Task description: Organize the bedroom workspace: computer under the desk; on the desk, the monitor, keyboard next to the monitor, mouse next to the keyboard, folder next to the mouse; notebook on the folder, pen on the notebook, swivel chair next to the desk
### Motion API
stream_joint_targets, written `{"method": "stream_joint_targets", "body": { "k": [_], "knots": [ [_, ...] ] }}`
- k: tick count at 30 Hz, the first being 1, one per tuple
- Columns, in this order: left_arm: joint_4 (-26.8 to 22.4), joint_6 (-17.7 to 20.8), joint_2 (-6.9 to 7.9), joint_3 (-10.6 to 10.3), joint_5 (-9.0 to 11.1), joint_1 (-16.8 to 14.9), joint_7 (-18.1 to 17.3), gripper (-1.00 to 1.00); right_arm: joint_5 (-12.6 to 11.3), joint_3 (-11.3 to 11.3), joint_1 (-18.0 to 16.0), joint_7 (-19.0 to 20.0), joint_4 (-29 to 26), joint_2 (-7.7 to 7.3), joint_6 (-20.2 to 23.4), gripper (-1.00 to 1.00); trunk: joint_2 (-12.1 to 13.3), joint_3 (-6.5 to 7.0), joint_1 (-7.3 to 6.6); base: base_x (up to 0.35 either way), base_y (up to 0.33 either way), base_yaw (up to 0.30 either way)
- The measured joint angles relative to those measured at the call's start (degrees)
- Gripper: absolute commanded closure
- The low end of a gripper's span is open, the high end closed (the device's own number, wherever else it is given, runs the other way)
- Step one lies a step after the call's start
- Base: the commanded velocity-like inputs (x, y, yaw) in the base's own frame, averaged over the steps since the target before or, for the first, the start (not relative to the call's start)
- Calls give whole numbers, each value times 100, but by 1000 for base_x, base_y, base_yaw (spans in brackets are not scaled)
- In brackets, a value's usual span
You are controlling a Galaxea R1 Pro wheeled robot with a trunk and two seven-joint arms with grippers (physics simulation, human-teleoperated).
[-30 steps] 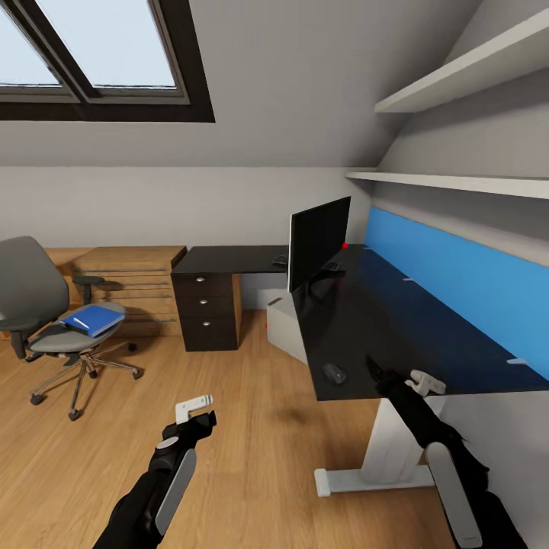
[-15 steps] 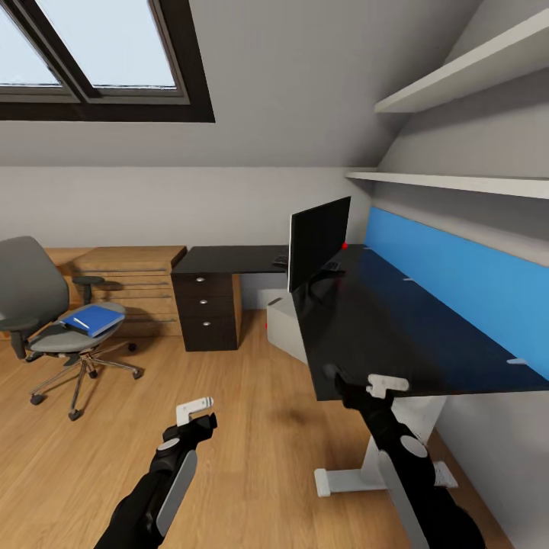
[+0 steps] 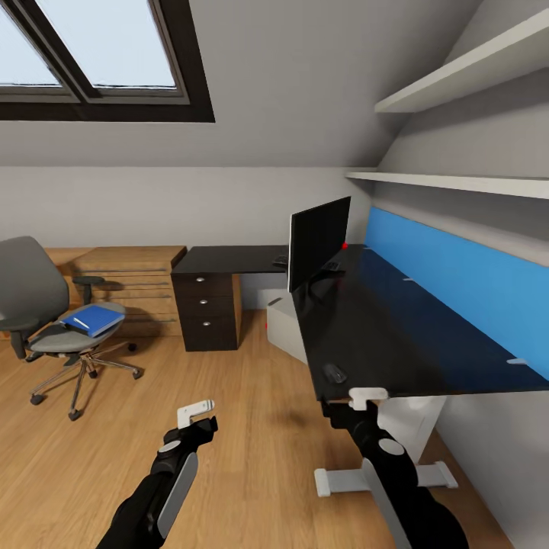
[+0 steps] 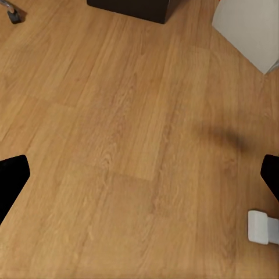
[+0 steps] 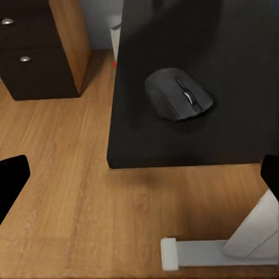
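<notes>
1. The bedroom has a sloped grey-white ceiling with a black-framed skylight (image 3: 99, 61), a light wood floor (image 3: 252, 427) and white wall shelves (image 3: 473, 69) over a blue wall panel (image 3: 457, 282).
2. The counter (image 3: 396, 328), glossy black on top with a white slab leg (image 3: 396, 450), runs along the blue panel and turns toward a dark drawer unit (image 3: 206, 309) at its far end.
3. The swivel chair (image 3: 46, 313) stands well apart from the counter, by a light wooden drawer unit (image 3: 126, 286).
4. The monitor (image 3: 319, 238) stands upright on the counter at its far part, black front turned toward the room.
5. The computer (image 3: 286, 328), a pale box with a red dot, sits on the floor under the counter's edge.
6. The folder (image 3: 95, 318), bright blue, lies on the chair seat, with a thin light pen (image 3: 80, 322) on top of it.
7. The left tool (image 3: 196, 412) hangs over bare floor, away from the counter; in the left wrist view its dark fingers (image 4: 11, 174) sit far apart, so it is spread and empty.
8. The right tool (image 3: 368, 396) hovers just below the counter's near edge; the right wrist view shows its fingers (image 5: 11, 177) wide apart, gripping nothing.
9. The mouse (image 3: 334, 373), small and dark, rests on the counter near its front corner, just beyond the right tool.
</notes>
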Motion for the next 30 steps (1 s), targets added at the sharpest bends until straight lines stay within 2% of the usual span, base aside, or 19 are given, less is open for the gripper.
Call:
{"method": "stream_joint_targets", "body": {
  "k": [7, 30],
  "knots": [
    [1, 0, 0, 0, 0, 2, -10, -100, 68, 30, -110, -4, 308, 4, 6, -100, 0, 0, -1, 56, 0, 0],
    [7, -1, -3, -2, 0, 0, -11, -100, 164, 32, -192, -11, 446, 8, 6, -100, -1, 0, -3, 251, -7, 0]
  ]
}}
